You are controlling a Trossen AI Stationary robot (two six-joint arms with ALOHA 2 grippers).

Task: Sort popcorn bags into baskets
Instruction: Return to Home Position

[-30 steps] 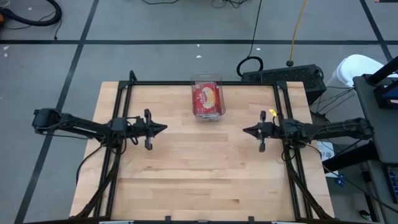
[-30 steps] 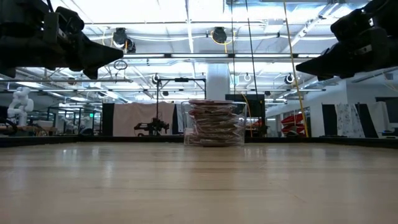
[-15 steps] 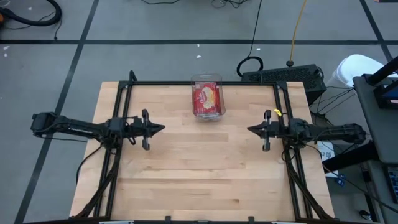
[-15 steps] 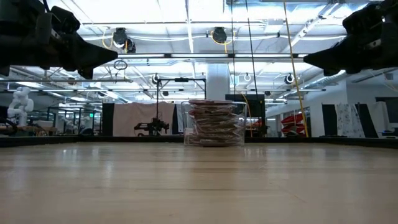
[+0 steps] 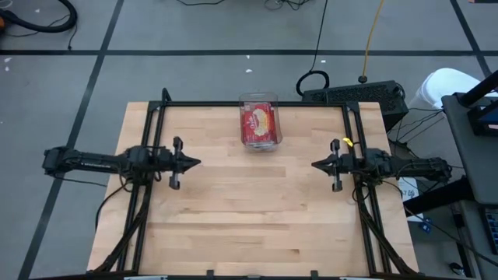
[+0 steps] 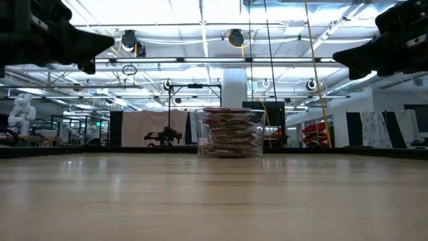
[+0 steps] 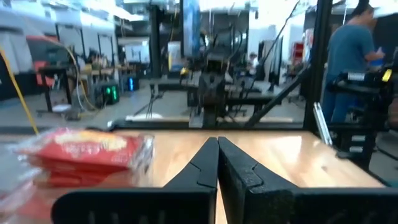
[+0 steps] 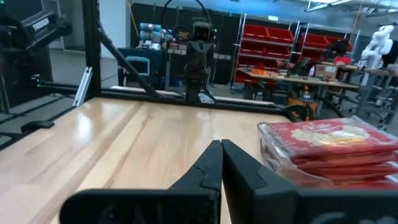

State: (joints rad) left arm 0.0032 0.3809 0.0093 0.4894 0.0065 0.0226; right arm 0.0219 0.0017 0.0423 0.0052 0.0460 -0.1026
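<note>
A clear plastic basket (image 5: 259,125) stands near the middle of the table's far edge, filled with a stack of red popcorn bags (image 6: 229,131); the top bag (image 5: 259,123) lies flat, red with a cream picture. The stack also shows in the left wrist view (image 7: 87,155) and the right wrist view (image 8: 329,149). My left gripper (image 5: 198,162) hovers shut at the table's left side, pointing level toward the right. My right gripper (image 5: 314,165) hovers shut at the right side, pointing level toward the left. Both are empty and well clear of the basket.
A black metal frame (image 5: 257,104) runs along the table's far, left and right edges. A person (image 7: 351,56) stands beyond the table in the left wrist view. The bare wooden tabletop (image 5: 257,210) stretches between the grippers and toward the near edge.
Both arms have drawn back: my left gripper toward the table's left edge, my right gripper toward the right edge, each staying shut and roughly level. In the low view the left one has risen slightly. The basket and bags have not moved.
</note>
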